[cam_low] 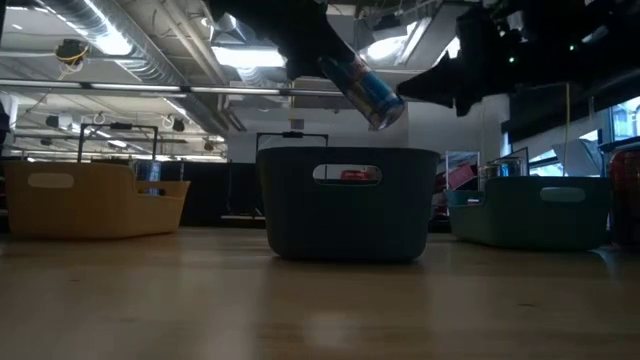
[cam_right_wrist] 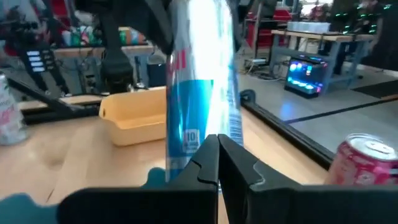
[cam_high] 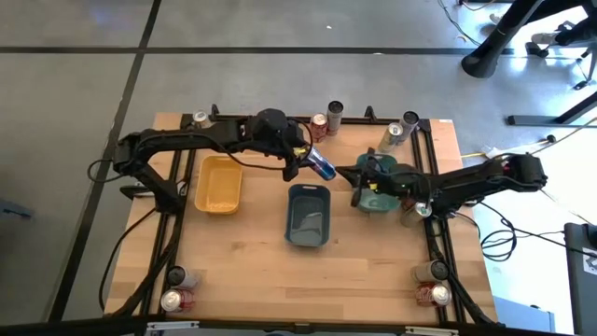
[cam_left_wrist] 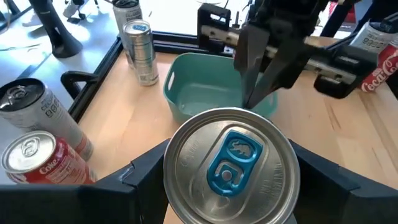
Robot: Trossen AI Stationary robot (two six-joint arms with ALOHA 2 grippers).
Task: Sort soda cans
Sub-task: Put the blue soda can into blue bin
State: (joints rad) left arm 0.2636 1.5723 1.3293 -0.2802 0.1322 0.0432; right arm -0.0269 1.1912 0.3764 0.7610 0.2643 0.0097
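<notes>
A blue-and-silver soda can (cam_high: 322, 166) hangs tilted in the air between the grey-blue tray (cam_high: 308, 217) and the teal tray (cam_high: 384, 189). My left gripper (cam_high: 297, 168) is shut on it. In the left wrist view the can's silver top with its blue tab (cam_left_wrist: 231, 167) fills the gap between the fingers. My right gripper (cam_high: 358, 189) is shut and holds nothing. It hovers over the teal tray's left rim, close to the can. The right wrist view shows the can (cam_right_wrist: 200, 93) just beyond the shut fingertips (cam_right_wrist: 217, 149). My left gripper pinches the can's side wall just below its top rim (cam_left_wrist: 169, 171) between its two fingers, one on each side. The fingers slant down from the table's left and lie along the can. The can hangs clear of the table, top end toward the wrist, bottom end (cam_low: 385, 112) lowest.
A yellow tray (cam_high: 219, 183) lies at the left. Cans stand along the far edge: a grey one (cam_high: 201, 119), a red one (cam_high: 320, 126), a dark one (cam_high: 334, 112) and two silver ones (cam_high: 395, 135). More cans stand at the near left (cam_high: 174, 299) and near right (cam_high: 432, 294) corners.
</notes>
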